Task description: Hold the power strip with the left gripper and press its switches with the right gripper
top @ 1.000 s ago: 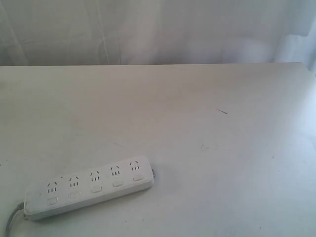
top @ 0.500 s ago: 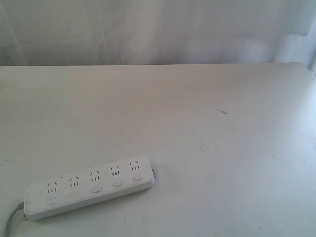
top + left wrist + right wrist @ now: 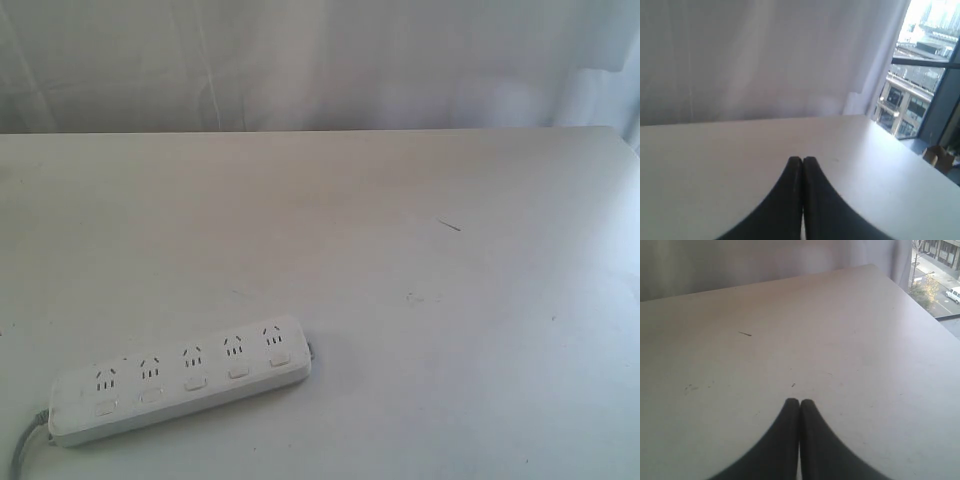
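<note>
The left tool (image 3: 802,161) has its two black fingers pressed together, pinching nothing, over the bare counter (image 3: 420,300). The right tool (image 3: 799,403) is likewise closed tight and empty. One power strip (image 3: 170,386) lies flat near the counter's front left corner. It has five switches (image 3: 194,381) in a row. One grey cord (image 3: 22,450) leaves the end nearest the left edge. A pale curtain (image 3: 300,60) hangs beyond the far edge.

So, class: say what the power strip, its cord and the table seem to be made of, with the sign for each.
Power strip: probably moulded plastic, white and smooth; rounded ends and crisp socket slots suggest it.
Cord: likely a rubber or PVC sheath, grey, matt; it curves away from the strip's end.
Table: pale matt board, perhaps laminate; faint scuffs, no visible grain.
</note>
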Available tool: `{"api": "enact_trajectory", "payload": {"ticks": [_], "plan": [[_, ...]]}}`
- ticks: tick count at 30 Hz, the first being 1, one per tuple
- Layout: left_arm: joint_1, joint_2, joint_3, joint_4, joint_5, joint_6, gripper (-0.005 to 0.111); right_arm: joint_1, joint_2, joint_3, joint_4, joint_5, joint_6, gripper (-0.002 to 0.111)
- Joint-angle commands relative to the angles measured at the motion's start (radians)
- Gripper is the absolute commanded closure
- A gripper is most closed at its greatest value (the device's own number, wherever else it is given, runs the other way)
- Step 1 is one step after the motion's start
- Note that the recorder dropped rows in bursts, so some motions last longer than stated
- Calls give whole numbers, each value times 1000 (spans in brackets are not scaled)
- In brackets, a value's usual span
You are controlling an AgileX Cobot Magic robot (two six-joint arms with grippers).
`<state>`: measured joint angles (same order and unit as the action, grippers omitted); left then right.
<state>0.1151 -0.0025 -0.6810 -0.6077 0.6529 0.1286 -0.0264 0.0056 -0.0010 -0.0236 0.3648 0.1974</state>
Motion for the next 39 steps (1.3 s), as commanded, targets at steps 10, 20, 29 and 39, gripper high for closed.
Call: {"api": "enact_trajectory", "payload": {"ticks": [10,20,29,39], "plan": [[1,11,-17,-20,-323,244,107,7,-6,1,-2,-7,0,108],[1,442,-284,-129,144,862,107,7,-6,1,-2,-7,0,108],[-1,742,-488,-18,384,919,107,7,-6,1,-2,-7,0,108],[-73,958,-497,156,464,904,107,7,-6,1,-2,-7,0,108]]}}
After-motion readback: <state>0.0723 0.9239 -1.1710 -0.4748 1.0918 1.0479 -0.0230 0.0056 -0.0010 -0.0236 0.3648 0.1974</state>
